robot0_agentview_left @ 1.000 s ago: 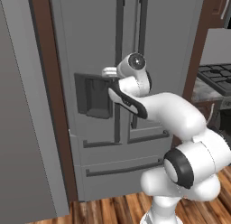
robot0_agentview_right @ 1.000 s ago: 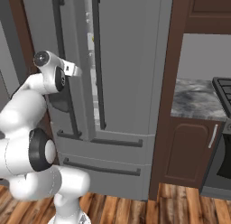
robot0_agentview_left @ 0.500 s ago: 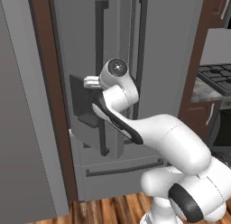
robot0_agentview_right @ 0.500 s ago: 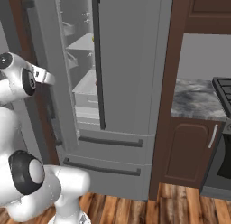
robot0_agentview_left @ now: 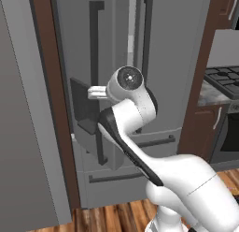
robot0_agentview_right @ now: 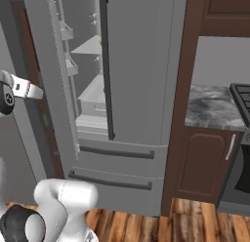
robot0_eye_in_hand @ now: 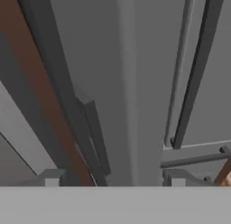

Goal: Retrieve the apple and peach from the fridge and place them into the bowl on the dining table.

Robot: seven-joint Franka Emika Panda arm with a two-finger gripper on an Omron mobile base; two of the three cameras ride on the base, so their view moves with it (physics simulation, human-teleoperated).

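Observation:
The tall grey fridge (robot0_agentview_right: 141, 65) stands with its left door (robot0_agentview_right: 53, 80) swung out, pale shelves (robot0_agentview_right: 93, 92) showing inside. A small yellowish spot (robot0_agentview_right: 101, 41) and a reddish spot (robot0_agentview_right: 104, 90) peek past the right door's handle; I cannot tell which fruit is which. My gripper (robot0_agentview_left: 92, 91) sits at the left door's dark bar handle (robot0_agentview_left: 95, 48), beside the dispenser recess (robot0_agentview_left: 81, 109). In the hand view the gripper (robot0_eye_in_hand: 113, 179) is open, its fingertips (robot0_eye_in_hand: 52, 178) wide apart, the handle (robot0_eye_in_hand: 95, 137) just beyond them. The bowl and dining table are out of view.
A stone counter (robot0_agentview_right: 215, 107) on dark brown cabinets (robot0_agentview_right: 202, 163) and a stove (robot0_agentview_right: 242, 97) stand right of the fridge. A grey panel (robot0_agentview_left: 23, 133) closes the left side. Two drawers (robot0_agentview_right: 114, 168) sit below the doors, above a wooden floor (robot0_agentview_right: 195, 221).
The left fridge door has swung much wider, with my hand moving left and outward along with it. The jaws, shut on the handle before, now stand apart.

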